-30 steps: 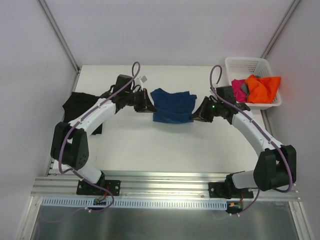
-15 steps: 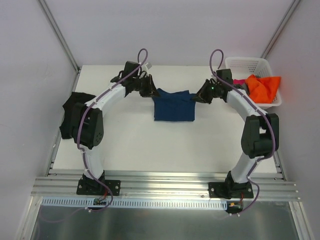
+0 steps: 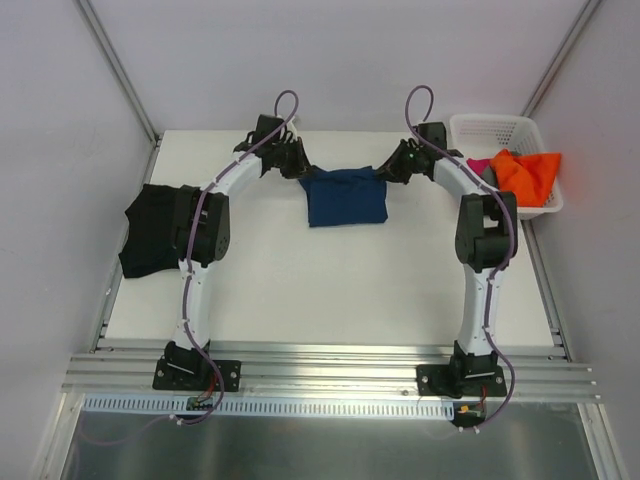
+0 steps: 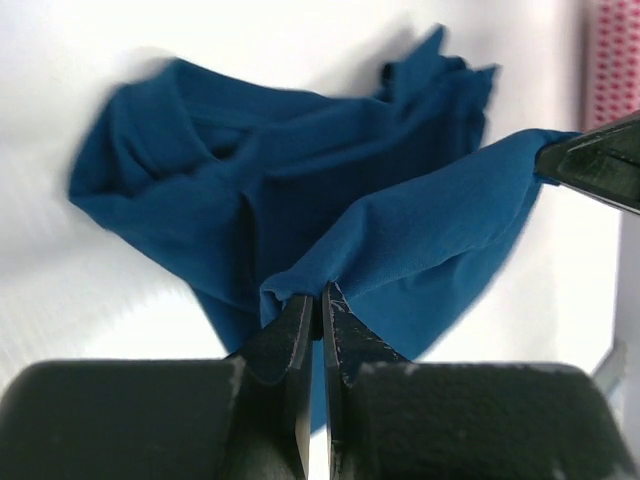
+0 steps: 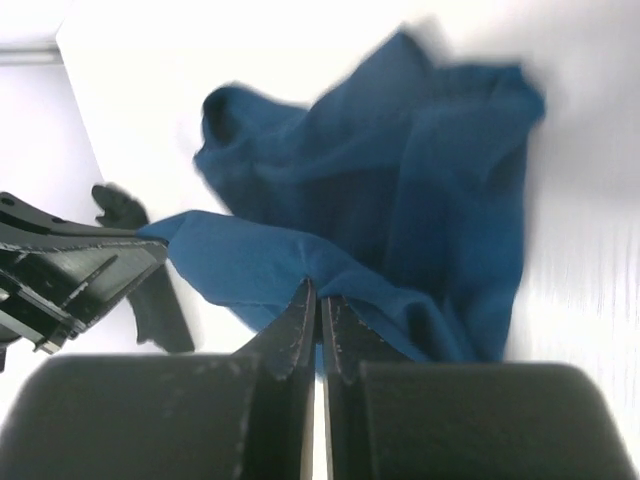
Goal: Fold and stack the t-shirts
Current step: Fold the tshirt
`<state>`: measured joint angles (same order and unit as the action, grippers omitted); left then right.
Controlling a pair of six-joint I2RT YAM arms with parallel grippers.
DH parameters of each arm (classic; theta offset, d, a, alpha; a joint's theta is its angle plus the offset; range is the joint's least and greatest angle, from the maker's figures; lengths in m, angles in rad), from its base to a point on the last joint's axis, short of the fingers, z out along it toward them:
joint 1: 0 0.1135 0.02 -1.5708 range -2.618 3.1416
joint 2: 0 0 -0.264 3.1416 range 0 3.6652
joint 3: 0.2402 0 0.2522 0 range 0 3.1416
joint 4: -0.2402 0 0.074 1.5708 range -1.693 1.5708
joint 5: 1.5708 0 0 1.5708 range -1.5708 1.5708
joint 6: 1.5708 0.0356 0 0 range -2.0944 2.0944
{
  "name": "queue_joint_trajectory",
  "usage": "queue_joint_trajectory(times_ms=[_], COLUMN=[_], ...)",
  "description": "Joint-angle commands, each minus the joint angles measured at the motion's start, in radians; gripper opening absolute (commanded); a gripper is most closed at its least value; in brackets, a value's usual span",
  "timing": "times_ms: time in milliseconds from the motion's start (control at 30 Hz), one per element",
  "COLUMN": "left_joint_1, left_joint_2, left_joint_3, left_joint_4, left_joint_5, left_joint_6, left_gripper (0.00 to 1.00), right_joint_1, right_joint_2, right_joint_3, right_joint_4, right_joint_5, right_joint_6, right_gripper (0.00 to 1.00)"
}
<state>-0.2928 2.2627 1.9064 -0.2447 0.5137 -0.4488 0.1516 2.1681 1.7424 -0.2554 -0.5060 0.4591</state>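
A navy blue t-shirt [image 3: 345, 198] lies at the far middle of the table, its far edge lifted and stretched between both grippers. My left gripper [image 3: 304, 171] is shut on the shirt's left far corner; its wrist view shows the navy blue t-shirt [image 4: 330, 220] pinched at the left gripper [image 4: 320, 296]. My right gripper [image 3: 385, 174] is shut on the right far corner, the navy blue t-shirt [image 5: 400, 210] caught at the right gripper [image 5: 318, 292]. A black t-shirt [image 3: 155, 228] lies at the table's left edge. Orange t-shirt [image 3: 530, 175] and magenta t-shirt [image 3: 476, 168] sit in the basket.
The white lattice basket [image 3: 490, 128] stands at the far right corner of the table [image 3: 330, 290]. A grey cloth [image 3: 487, 176] shows between the magenta and orange shirts. Both arms reach far out toward the back wall. Metal rails run along the near edge.
Both arms have stretched toward the back of the table, carrying the navy shirt's edge away from me. The shirt has slid farther back and lies flatter and squarer.
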Motion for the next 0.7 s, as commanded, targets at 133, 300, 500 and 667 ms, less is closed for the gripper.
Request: queue_joint_trajectory(times_ms=[133,300,500,667], left_joint_1=[0.02,0.021,0.02,0.017], left_joint_2=[0.121,0.162,0.104,-0.015], left_joint_3=[0.154,0.197,0.18,0.089], left_joint_4=[0.05,0.067,0.059,0.032], left_joint_5=[-0.081,-0.188,-0.202,-0.228], left_joint_6=[0.029,0.035,0.065,0.085], left_gripper=[0.0,0.83,0.99,0.99], right_joint_1=[-0.014,-0.011,-0.009,-0.006], right_joint_2=[0.192,0.262,0.207,0.081], right_joint_3=[0.245,0.339,0.321,0.263], right_joint_4=[0.077,0.077,0.104,0.102], right_joint_5=[0.026,0.104,0.101,0.089], right_joint_6=[0.016,0.003,-0.053,-0.062], right_gripper=[0.0,0.53,0.9,0.91])
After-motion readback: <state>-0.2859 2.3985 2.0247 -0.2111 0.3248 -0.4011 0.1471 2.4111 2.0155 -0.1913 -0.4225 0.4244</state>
